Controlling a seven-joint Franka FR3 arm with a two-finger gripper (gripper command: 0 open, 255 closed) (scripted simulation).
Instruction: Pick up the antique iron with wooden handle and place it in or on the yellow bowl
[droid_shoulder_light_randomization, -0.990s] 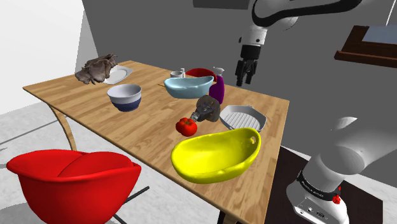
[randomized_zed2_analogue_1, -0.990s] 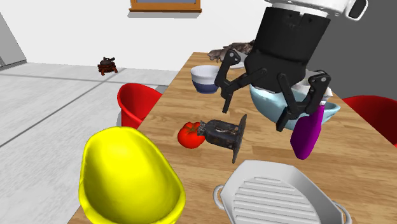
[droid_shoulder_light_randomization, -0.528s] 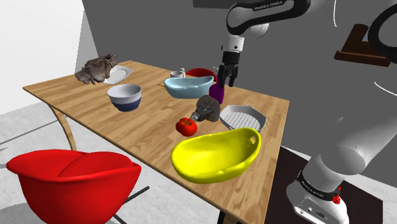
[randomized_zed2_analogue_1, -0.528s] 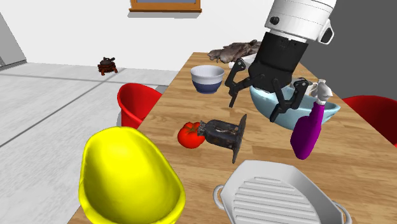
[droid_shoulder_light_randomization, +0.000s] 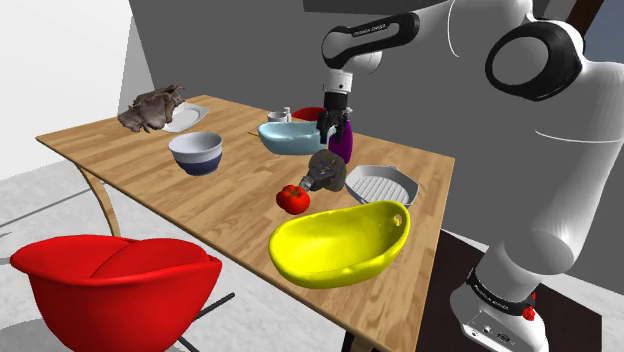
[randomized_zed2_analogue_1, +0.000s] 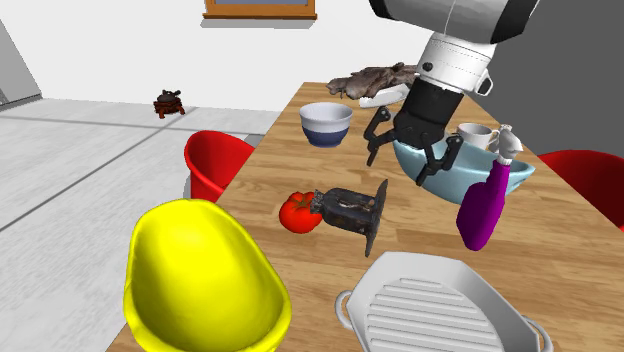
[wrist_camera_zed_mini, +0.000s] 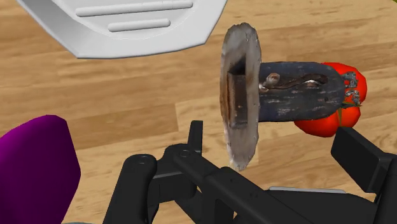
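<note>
Gripper: the gripper (droid_shoulder_light_randomization: 335, 128) (randomized_zed2_analogue_1: 398, 170) (wrist_camera_zed_mini: 280, 168) is hanging above the table (droid_shoulder_light_randomization: 180, 190) with its fingers spread wide and holding nothing, close to the purple bottle (droid_shoulder_light_randomization: 342, 142) (randomized_zed2_analogue_1: 482, 215) (wrist_camera_zed_mini: 32, 159).
Iron: the iron (droid_shoulder_light_randomization: 325, 172) (randomized_zed2_analogue_1: 350, 208) (wrist_camera_zed_mini: 280, 95) is standing on its end with the flat sole upright, a little in from the table edge facing the stand. A tomato (droid_shoulder_light_randomization: 293, 198) (randomized_zed2_analogue_1: 300, 212) (wrist_camera_zed_mini: 331, 118) is touching its handle end.
Yellow bowl: the yellow bowl (droid_shoulder_light_randomization: 330, 255) (randomized_zed2_analogue_1: 190, 270) is sitting empty at the table corner nearest the stand, apart from the iron.
Tipping risk: the iron is balancing on a narrow end, so a finger brushing the sole is likely to topple it.
Crowding risk: the tomato is likely to roll if nudged, and the bottle is standing near the approach path.
Grip risk: the iron looks heavy and uneven, so an off-centre pinch may let it swing or slip.
Writing: small lettering is showing on the arm's upper link, too small to read. No marks are showing on the iron or bowl.
</note>
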